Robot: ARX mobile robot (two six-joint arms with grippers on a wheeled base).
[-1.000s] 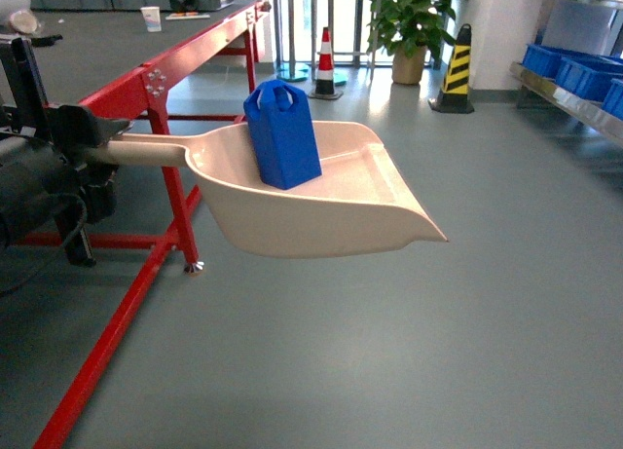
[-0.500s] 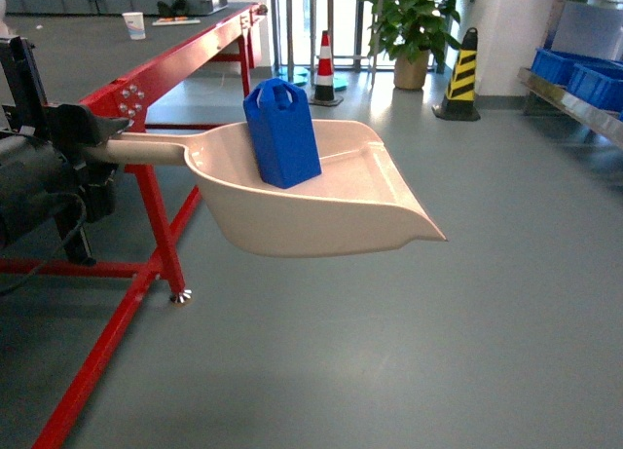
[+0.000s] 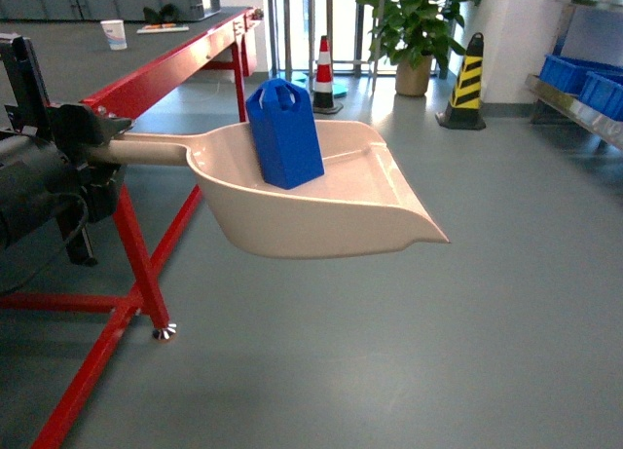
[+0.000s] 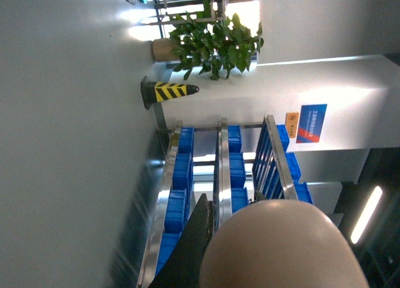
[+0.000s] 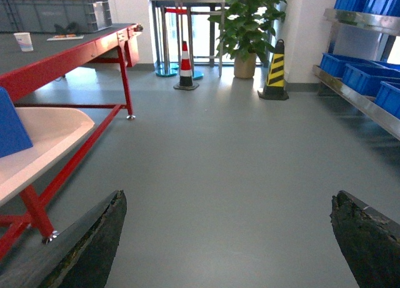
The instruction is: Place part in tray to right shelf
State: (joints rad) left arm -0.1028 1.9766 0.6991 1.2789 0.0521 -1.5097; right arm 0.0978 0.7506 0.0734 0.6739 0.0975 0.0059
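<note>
Plainly, the part (image 3: 284, 134) stands upright in the tray (image 3: 331, 210), toward the back of the scoop near where the handle joins, and nothing pins it there. It looks like hollow moulded plastic, so light and stiff, with smooth faces that could slide on the equally smooth beige floor of the scoop if that dips toward its open lip. The pierced, tapered top is the natural place to pinch it, should it need lifting out.

The tray itself reads as rigid and light; it is carried by its long handle, whose end runs into the left gripper (image 3: 92, 147) (the jaws are closed on the handle, and the tray is held up in mid-air from there). The right gripper (image 5: 228, 238) is spread wide with nothing between its tips.

The right shelf (image 3: 584, 89) lies well apart, at the far right.

Counted: one part, one tray, one red table (image 3: 146, 79), one potted plant (image 3: 414, 20), two floor markers (a red-white cone (image 3: 323, 69), a black-yellow post (image 3: 467, 84)).
</note>
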